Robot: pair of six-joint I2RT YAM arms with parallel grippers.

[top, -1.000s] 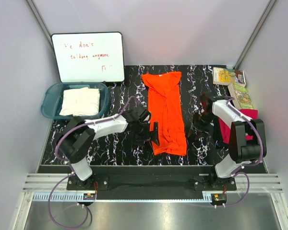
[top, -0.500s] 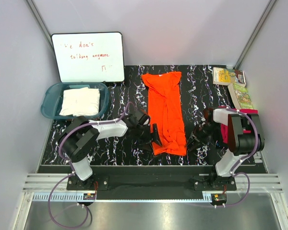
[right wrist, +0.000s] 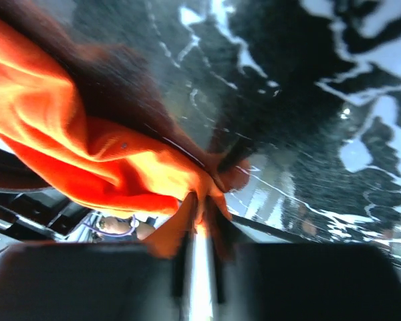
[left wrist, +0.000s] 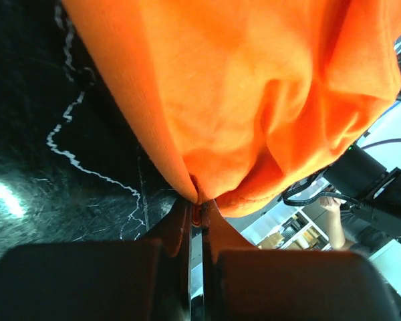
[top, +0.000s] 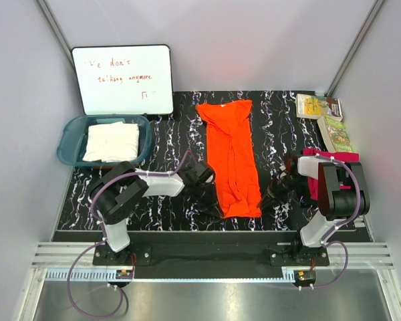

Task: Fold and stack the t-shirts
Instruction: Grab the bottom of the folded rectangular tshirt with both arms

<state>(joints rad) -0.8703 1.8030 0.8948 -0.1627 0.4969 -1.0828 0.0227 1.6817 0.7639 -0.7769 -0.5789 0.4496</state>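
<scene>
While the orange t-shirt (top: 232, 157) is lying as a long narrow strip down the middle of the bench (top: 167, 134), running from near the far edge toward the near edge, both hands are gripping its near hem. The left hand (left wrist: 195, 208) is pinching the near left corner, its fingers pressed together with a fold of orange cloth bunching between them. The right hand (right wrist: 199, 208) is pinching the near right corner in the same way, with fabric gathering into creases at its tips. The cream-white t-shirt (top: 111, 140) is sitting folded inside the teal tub (top: 68, 137) by the left edge. The magenta-pink t-shirt (top: 344, 159) is lying at the right edge, partly hidden behind the right arm (top: 334, 194). Booklets (top: 324, 117) are resting in the far right corner. A whiteboard (top: 123, 79) is leaning at the far left corner.
</scene>
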